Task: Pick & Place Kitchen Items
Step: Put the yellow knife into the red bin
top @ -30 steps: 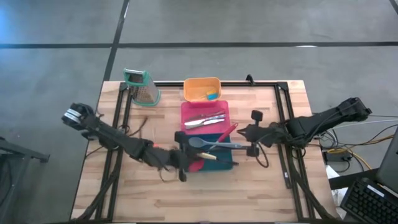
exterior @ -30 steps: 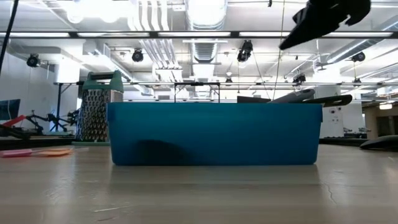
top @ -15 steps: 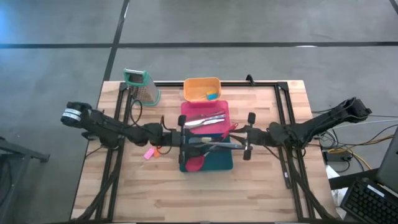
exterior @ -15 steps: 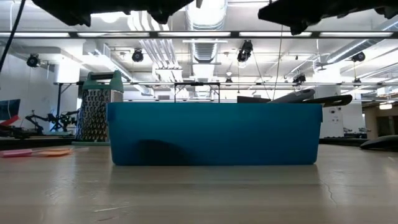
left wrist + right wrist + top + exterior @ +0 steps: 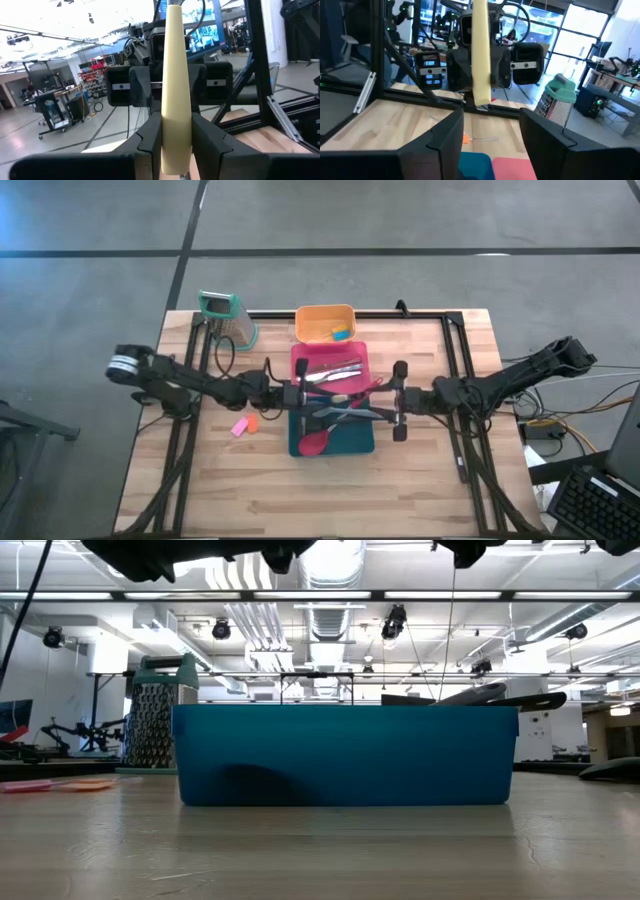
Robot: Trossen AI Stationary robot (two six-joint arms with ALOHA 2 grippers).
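My left gripper (image 5: 308, 395) hangs over the seam between the pink tray (image 5: 300, 358) and the teal tray (image 5: 362, 442). It is shut on a cream, flat, stick-like utensil (image 5: 175, 75). My right gripper (image 5: 385, 400) faces it from the right at the same height, open, with nothing between its fingers (image 5: 447, 140). The cream utensil (image 5: 480, 55) stands just beyond their tips. A red spoon (image 5: 314, 442) and grey utensils (image 5: 345, 412) lie in the teal tray. Metal cutlery (image 5: 330, 372) lies in the pink tray. My left gripper pinches the cream utensil near its lower end (image 5: 175, 145) between its two fingers (image 5: 150, 137). The fingers come about level from the table's left and lie across it. The utensil stands upright, most of its length above the fingers, lifted clear over the trays.
The green-topped grater (image 5: 228, 318) stands at the far left. The orange tray (image 5: 312, 315) with small blue and yellow pieces sits behind the pink one. A pink piece and an orange piece (image 5: 243, 425) lie on the wood left of the teal tray (image 5: 345, 755). Utensil handles (image 5: 490, 697) stick over its rim.
My left gripper has swung from the teal tray's near left corner toward the far edge, and now stands level over the trays with the cream utensil. My right gripper has tipped up from slanting down to about level, facing the left one.
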